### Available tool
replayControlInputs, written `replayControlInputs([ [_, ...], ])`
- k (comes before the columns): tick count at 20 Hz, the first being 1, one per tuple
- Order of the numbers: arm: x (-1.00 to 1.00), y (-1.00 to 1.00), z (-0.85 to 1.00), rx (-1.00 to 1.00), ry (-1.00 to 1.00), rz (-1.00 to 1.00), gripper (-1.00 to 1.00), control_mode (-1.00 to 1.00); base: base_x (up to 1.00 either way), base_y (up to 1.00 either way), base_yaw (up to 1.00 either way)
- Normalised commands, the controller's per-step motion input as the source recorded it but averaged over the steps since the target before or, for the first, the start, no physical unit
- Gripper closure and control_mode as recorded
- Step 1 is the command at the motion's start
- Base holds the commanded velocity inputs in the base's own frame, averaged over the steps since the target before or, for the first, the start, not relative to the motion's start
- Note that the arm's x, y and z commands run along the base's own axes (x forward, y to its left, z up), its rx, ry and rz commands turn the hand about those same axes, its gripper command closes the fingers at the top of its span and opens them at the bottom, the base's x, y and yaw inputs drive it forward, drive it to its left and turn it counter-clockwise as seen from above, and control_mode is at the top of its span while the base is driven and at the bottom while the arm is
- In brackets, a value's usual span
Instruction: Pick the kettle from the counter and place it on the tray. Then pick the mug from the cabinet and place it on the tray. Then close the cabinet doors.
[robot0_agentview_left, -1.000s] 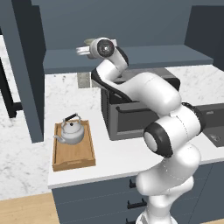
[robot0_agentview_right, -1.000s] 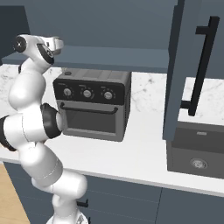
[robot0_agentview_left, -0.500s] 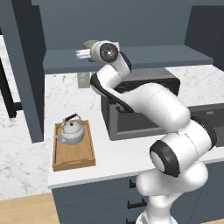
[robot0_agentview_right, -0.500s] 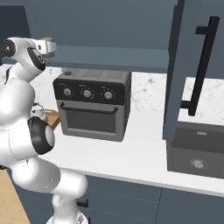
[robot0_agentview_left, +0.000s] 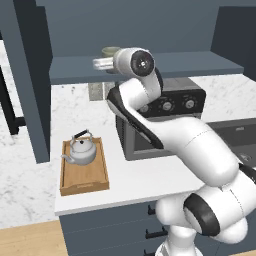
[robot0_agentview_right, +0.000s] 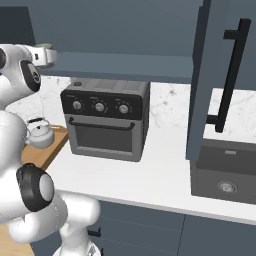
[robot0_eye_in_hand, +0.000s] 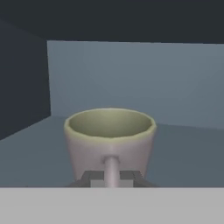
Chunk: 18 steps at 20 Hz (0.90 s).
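the mug (robot0_eye_in_hand: 110, 141) is held upright off the shelf, on its way out of the cabinet (robot0_agentview_left: 165, 65), its handle turned straight toward the hand, and your gripper (robot0_eye_in_hand: 111, 176) is clenched on that handle, the dark tips pressed in on either side of it. in the left base view the mug (robot0_agentview_left: 109, 52) is just past the wrist, near the shelf's front edge.

that thin handle is your only hold, so the mug could swing or tip between the tips as it leaves the cabinet. draw it out level and slowly; a quick pull could twist it out of the grip.

below, the kettle (robot0_agentview_left: 81, 150) already sits at the back of the tray (robot0_agentview_left: 85, 185) on the counter (robot0_agentview_left: 135, 180). only the front half is free, so you risk knocking the kettle or catching the tray's rim if you come down too close.

the cabinet doors (robot0_agentview_right: 202, 80) stand open; a wide swing of the arm could clip the left one (robot0_agentview_left: 30, 80).
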Motion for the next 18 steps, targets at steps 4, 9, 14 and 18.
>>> replayControlInputs([
  [4, -0.64, 0.06, 0.0, 0.01, 0.04, -0.15, 1.0, -1.0, 0.0, 0.0, 0.0],
  [9, -0.57, 0.09, 0.0, 0.02, 0.06, -0.18, 1.0, -1.0, 0.0, 0.0, 0.0],
  [14, -0.44, 0.22, -0.19, 0.0, 0.03, -0.18, 1.0, -1.0, 0.0, 0.0, 0.0],
  [18, -0.44, 0.19, -0.36, 0.01, 0.0, -0.17, 1.0, -1.0, 0.0, 0.0, 0.0],
])
